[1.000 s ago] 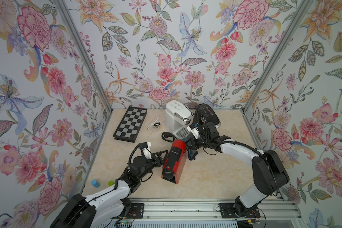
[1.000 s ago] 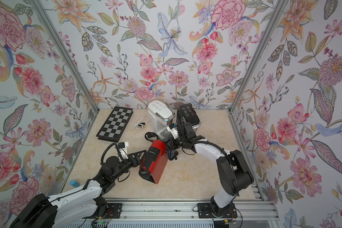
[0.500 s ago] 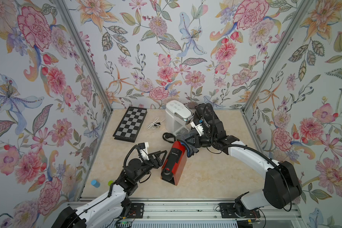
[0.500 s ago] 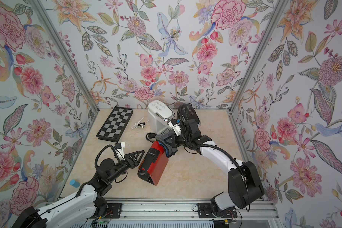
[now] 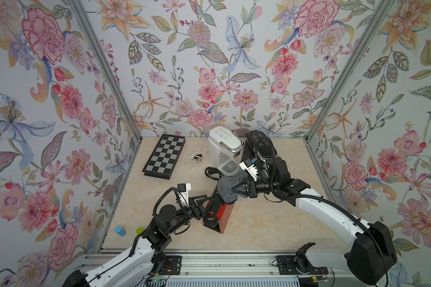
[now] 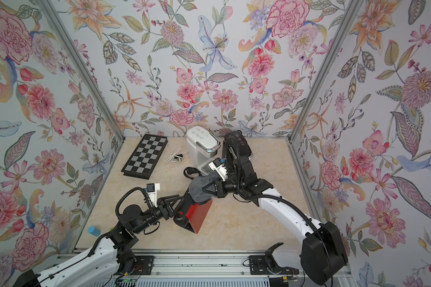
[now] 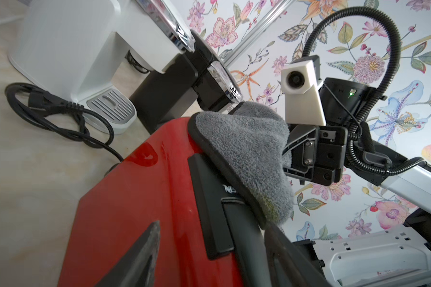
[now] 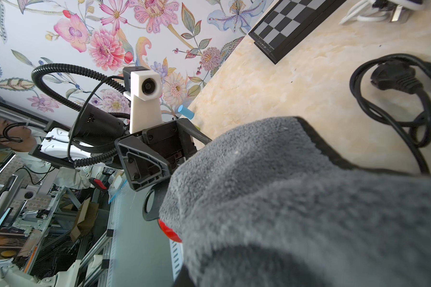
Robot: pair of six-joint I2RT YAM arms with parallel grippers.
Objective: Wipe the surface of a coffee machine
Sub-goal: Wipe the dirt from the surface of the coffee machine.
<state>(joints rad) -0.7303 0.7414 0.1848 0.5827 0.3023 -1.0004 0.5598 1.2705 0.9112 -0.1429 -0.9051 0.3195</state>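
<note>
A red coffee machine (image 5: pixel 225 216) (image 6: pixel 197 214) (image 7: pixel 135 198) with a black top stands mid-table. My left gripper (image 5: pixel 204 204) (image 6: pixel 176 201) (image 7: pixel 213 223) straddles its near end, one finger on each side of the body. A grey cloth (image 5: pixel 228 186) (image 6: pixel 199 189) (image 7: pixel 246 154) (image 8: pixel 284 198) lies draped over the machine's far top end. My right gripper (image 5: pixel 237 190) (image 6: pixel 207 190) is shut on that cloth and holds it against the machine. In the right wrist view the cloth hides the fingers.
A white coffee machine (image 5: pixel 224 146) and a black one (image 5: pixel 259 144) stand just behind. A coiled black power cord (image 5: pixel 210 172) lies beside them. A white cable (image 5: pixel 195 156) and a chessboard (image 5: pixel 164 156) sit back left. A blue cylinder (image 5: pixel 120 230) and a green piece (image 5: pixel 139 229) lie front left.
My right gripper has slid the cloth from beside the machine's far end onto its top, toward the left gripper. The left gripper and the machine have hardly moved.
</note>
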